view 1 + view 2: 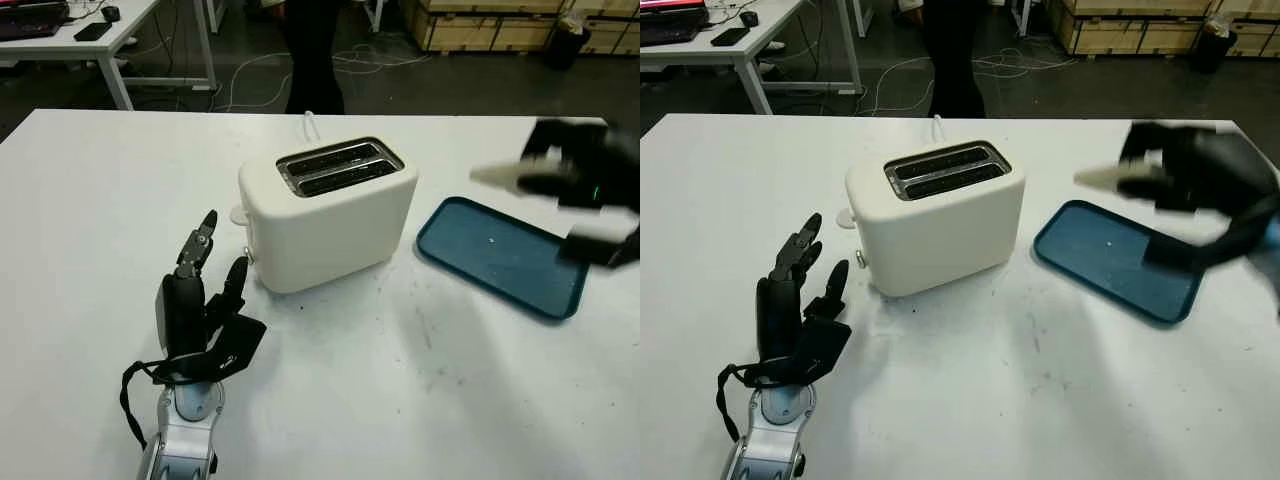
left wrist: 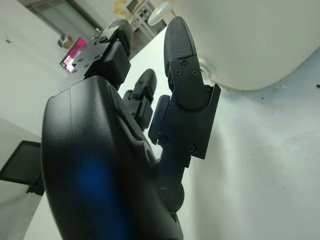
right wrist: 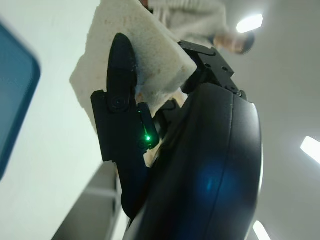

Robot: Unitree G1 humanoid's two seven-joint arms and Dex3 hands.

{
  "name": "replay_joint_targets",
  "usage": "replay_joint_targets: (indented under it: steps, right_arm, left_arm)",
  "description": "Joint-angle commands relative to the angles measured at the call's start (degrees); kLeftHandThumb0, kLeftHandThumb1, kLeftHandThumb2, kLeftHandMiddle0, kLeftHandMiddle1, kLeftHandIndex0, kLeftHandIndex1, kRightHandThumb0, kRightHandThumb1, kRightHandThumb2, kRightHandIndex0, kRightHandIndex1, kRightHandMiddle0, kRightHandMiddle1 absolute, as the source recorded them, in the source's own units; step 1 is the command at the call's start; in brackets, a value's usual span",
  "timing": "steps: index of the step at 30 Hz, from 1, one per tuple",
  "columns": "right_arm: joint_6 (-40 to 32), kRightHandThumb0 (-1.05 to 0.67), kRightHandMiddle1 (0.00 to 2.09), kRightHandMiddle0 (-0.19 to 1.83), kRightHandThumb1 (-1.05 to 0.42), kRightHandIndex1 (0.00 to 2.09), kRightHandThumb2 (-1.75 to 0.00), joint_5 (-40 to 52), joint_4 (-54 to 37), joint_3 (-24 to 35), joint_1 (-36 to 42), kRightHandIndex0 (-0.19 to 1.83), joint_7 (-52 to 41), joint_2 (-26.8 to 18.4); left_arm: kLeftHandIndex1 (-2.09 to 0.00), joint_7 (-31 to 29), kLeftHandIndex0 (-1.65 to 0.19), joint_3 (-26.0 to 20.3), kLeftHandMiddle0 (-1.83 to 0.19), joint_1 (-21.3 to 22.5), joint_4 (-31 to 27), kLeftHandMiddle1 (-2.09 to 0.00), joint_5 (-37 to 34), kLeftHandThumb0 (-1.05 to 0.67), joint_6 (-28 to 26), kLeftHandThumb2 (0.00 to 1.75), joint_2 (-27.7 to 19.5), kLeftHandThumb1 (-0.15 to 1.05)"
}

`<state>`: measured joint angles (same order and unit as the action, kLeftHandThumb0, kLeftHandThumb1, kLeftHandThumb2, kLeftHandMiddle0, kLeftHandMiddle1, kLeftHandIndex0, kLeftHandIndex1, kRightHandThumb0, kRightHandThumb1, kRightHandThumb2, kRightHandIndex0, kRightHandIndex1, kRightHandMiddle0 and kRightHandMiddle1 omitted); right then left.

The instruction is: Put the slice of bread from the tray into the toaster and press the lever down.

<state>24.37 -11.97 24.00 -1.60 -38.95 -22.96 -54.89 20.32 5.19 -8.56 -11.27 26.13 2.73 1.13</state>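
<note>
A cream two-slot toaster [image 1: 330, 210] stands mid-table, both slots empty, its lever [image 1: 247, 256] on the near-left end. My right hand [image 1: 570, 170] hovers above the far side of the blue tray [image 1: 500, 255], shut on a pale slice of bread [image 1: 492, 177] that sticks out toward the toaster. In the right wrist view the bread [image 3: 145, 50] sits pinched between the black fingers [image 3: 120, 75]. My left hand [image 1: 200, 290] is open above the table just left of the toaster, near the lever end; the left wrist view shows the toaster's rounded wall [image 2: 250, 40] close by.
The blue tray holds nothing. A white cord [image 1: 310, 125] runs off behind the toaster. A person in dark trousers [image 1: 312, 50] stands beyond the far table edge. A desk [image 1: 80, 40] is at the back left, wooden crates [image 1: 500, 20] at the back right.
</note>
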Motion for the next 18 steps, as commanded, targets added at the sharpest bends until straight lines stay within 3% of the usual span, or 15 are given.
replay_joint_targets:
  steps: [1, 5, 9, 15, 18]
  right_arm:
    - [0.7, -0.36, 1.72, 0.42, -0.92, 1.75, -0.36, 3.6, 3.8, -0.7, -8.8, 0.58, -6.3, 1.9]
    - [0.5, -0.42, 1.74, 0.44, -0.92, 1.75, -0.33, 3.8, 14.1, -3.4, -23.9, 0.62, -13.5, 7.2]
    - [0.1, -0.37, 1.75, 0.63, -0.92, 1.75, -0.26, 1.6, 23.4, -6.2, -33.6, 0.8, -15.8, 12.8]
    - [-1.3, -0.32, 1.75, 0.74, -0.92, 1.75, -0.25, -0.8, 34.2, -9.0, -42.0, 0.95, -17.2, 20.5]
    - [-1.7, -0.44, 1.75, 0.84, -0.92, 1.75, -0.28, -2.8, 38.3, -10.6, -44.3, 1.02, -17.0, 23.6]
  left_arm:
    - [0.0, 0.0, -0.42, 0.0, -0.51, 0.5, 0.1, -0.11, 0.0, -0.55, 0.9, 0.54, -0.3, 0.92]
    - [0.0, -0.2, -0.42, -0.2, -0.5, 0.8, 0.1, -0.11, -0.6, -0.56, 1.0, 0.54, -0.2, 0.92]
    - [0.0, -0.5, -0.42, -0.1, -0.5, 0.9, -0.4, -0.12, -0.4, -0.59, 0.2, 0.53, 0.0, 0.92]
    - [0.0, -0.1, -0.43, -0.2, -0.5, 0.8, -0.3, -0.12, -0.3, -0.59, 0.5, 0.52, 0.3, 0.92]
    - [-0.01, 0.2, -0.43, -0.2, -0.51, 0.9, -0.1, -0.12, 0.0, -0.58, 0.7, 0.52, 0.3, 0.92]
